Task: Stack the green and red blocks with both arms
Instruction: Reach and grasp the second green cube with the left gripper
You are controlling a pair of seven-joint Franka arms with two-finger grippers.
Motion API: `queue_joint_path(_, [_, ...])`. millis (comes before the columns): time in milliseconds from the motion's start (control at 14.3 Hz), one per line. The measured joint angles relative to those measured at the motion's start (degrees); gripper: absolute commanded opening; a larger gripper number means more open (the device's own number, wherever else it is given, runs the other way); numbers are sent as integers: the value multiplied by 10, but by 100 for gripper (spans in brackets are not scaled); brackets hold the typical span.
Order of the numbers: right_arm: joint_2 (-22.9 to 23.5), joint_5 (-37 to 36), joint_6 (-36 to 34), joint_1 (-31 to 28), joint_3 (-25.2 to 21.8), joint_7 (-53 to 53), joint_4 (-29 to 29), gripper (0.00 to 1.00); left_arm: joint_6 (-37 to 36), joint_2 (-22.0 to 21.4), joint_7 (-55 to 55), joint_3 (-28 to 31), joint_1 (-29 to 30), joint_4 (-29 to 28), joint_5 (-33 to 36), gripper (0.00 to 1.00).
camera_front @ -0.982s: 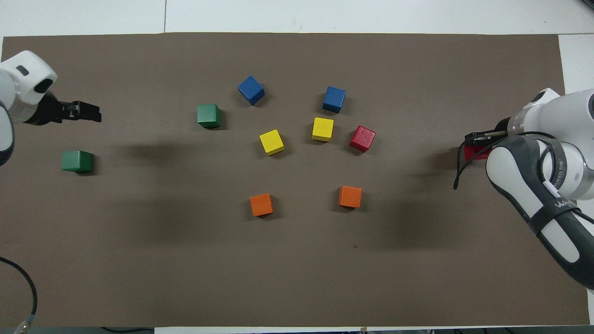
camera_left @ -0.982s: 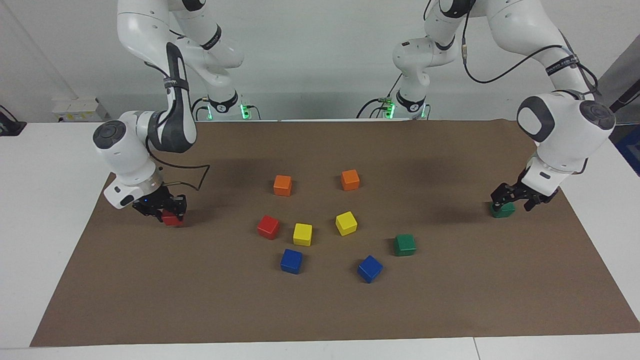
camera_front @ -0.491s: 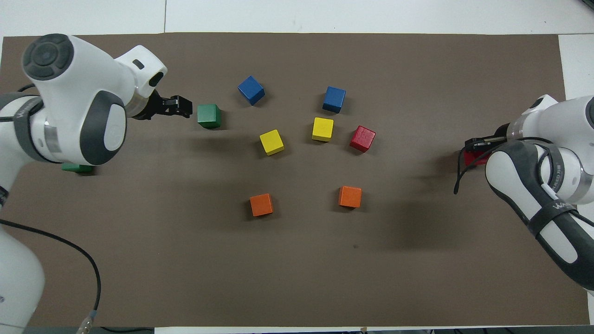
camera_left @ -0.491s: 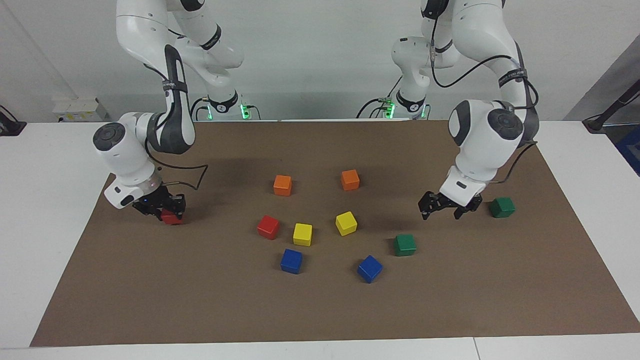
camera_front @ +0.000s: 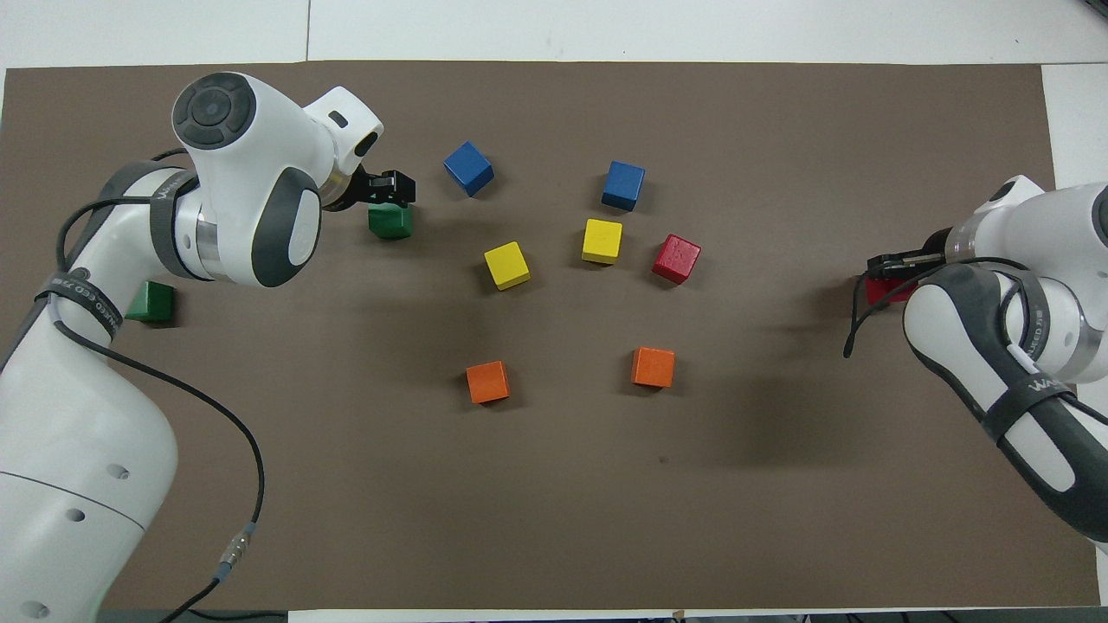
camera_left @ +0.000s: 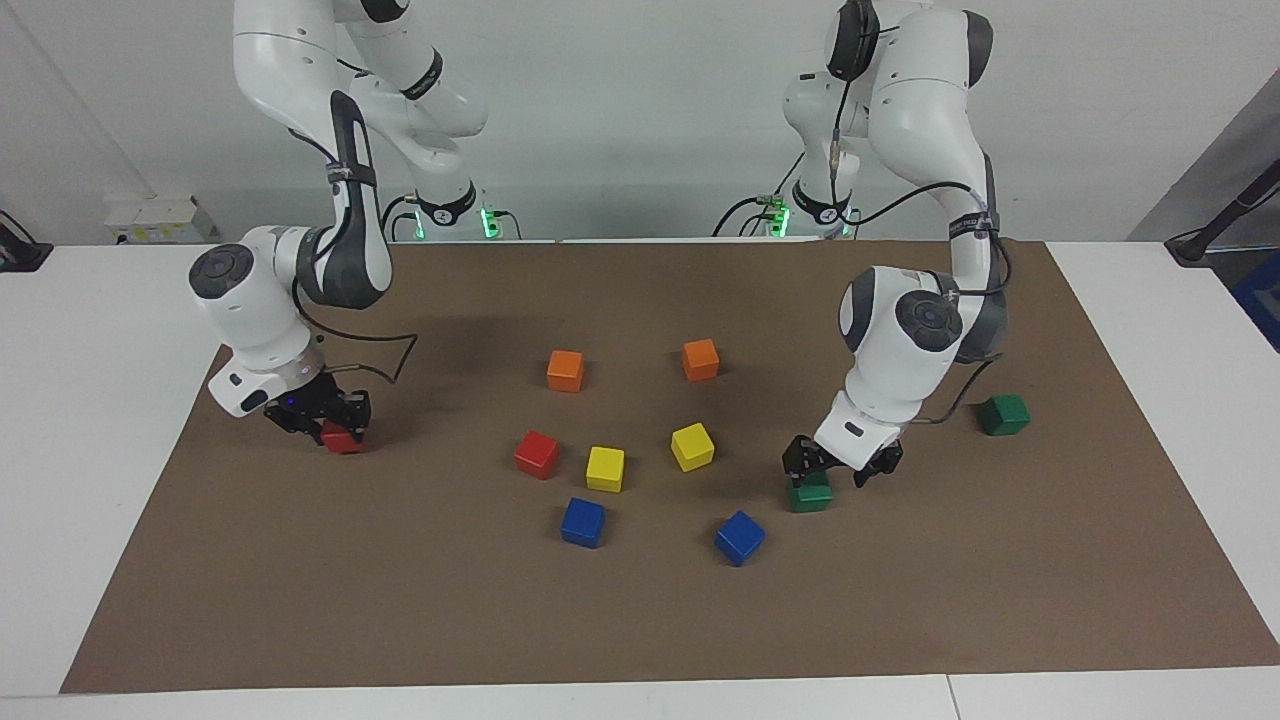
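Note:
My left gripper (camera_left: 832, 472) is open and low over a dark green block (camera_left: 810, 497) near the middle of the mat, its fingers still above the block's top; the gripper shows above it in the overhead view (camera_front: 389, 186), with the block (camera_front: 389, 223) partly covered. The other green block (camera_left: 1003, 414) sits alone toward the left arm's end (camera_front: 151, 302). My right gripper (camera_left: 335, 425) is shut on a red block (camera_left: 343, 440) resting on the mat at the right arm's end (camera_front: 881, 290). The second red block (camera_left: 536, 454) lies free beside a yellow cube.
On the brown mat (camera_left: 640, 620) lie two orange cubes (camera_left: 565, 370) (camera_left: 700, 359) nearer the robots, two yellow cubes (camera_left: 605, 468) (camera_left: 692, 446) in the middle, and two blue cubes (camera_left: 583, 522) (camera_left: 740, 537) farther out. One blue cube lies close beside the green block under my left gripper.
My left gripper moved away from the green block at its end of the table and swung in to the middle, over the other green block. My right gripper stayed at the red block.

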Motion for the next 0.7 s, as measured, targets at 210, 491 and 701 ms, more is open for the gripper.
queue_joint_path(210, [1,0,0,0,0,0,-3,8,10,3,0,0,-1,-2,0,100])
queue_joint_path(491, [9,0,14,0,0,0,-4,8,44,15,0,-1,-1,-18,0,100])
queue_joint_path(701, [12,0,17,0,0,0,-4,8,48,17,0,-1,-1,-21,0,89])
